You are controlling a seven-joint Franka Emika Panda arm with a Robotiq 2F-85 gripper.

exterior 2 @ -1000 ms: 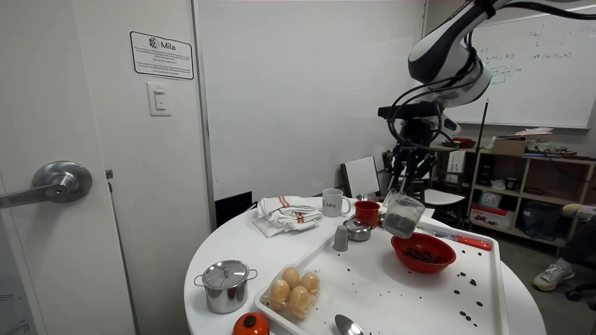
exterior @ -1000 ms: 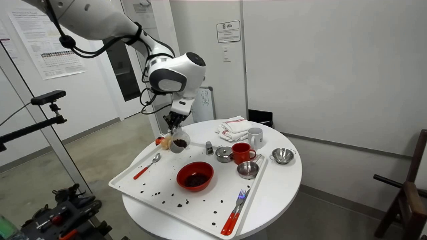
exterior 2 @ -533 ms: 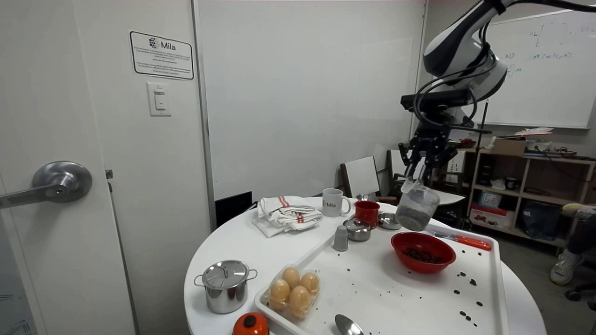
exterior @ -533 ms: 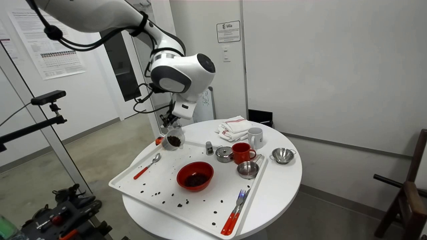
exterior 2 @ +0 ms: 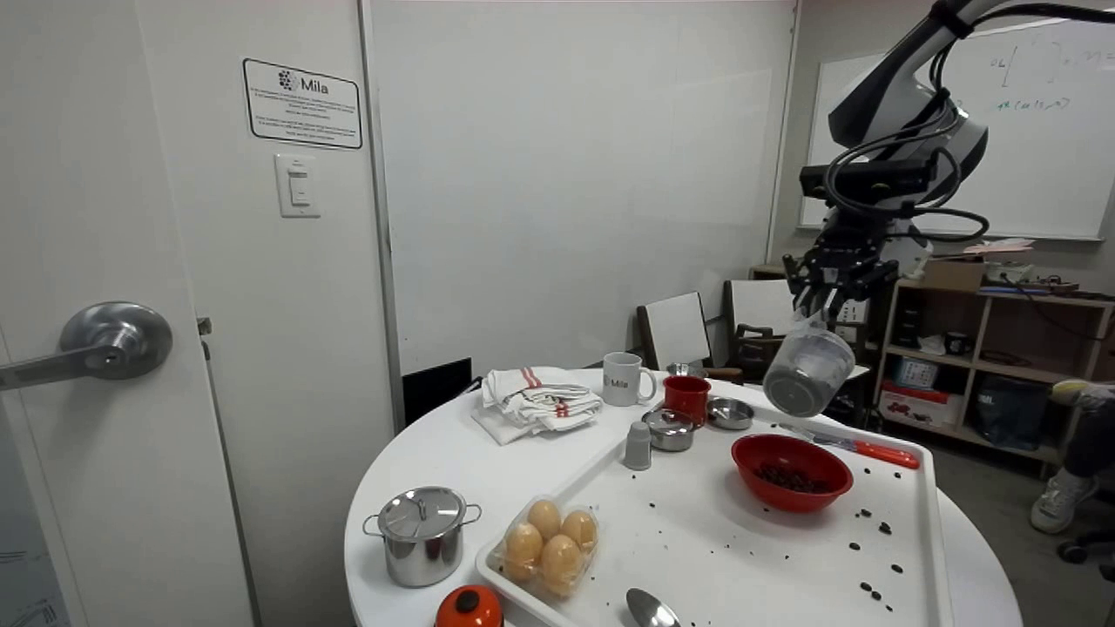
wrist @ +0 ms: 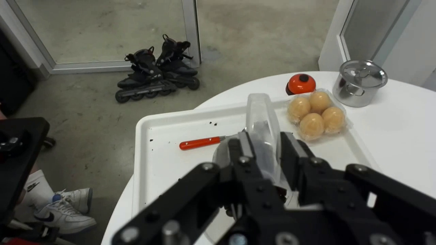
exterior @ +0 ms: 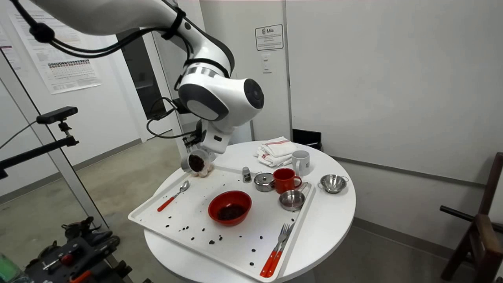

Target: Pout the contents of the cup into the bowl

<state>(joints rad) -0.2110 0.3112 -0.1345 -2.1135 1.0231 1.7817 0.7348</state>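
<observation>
- Because the clear cup (exterior 2: 810, 370) hangs by its handle (wrist: 260, 112) from the pincer (wrist: 266, 143), which is closed on that handle, a turn of the pincer should carry the cup round with it.
- Just below the pincer, the cup's body is in the air, its base-to-mouth axis on a slant; in an exterior view dark beans (exterior: 196, 163) show inside (the mouth seems turned toward that viewpoint, though the clear wall makes it hard to read).
- Lower than the pincer in both exterior views, apart from the cup, is the red bowl (exterior: 230, 197); in an exterior view it also lies off to the pincer's right, so I judge some travel across is needed before tipping further.
- From the wrist view the handle is plain between the pincer's two sides, but the bowl cannot be made out.
- Beyond the pincer there, the egg pack (wrist: 311, 125) sits in a corner of the tray (wrist: 173, 131) and the tall steel pot (wrist: 361, 81) on the table (wrist: 391, 126); where the cup's beans show, that pot is out of sight.
</observation>
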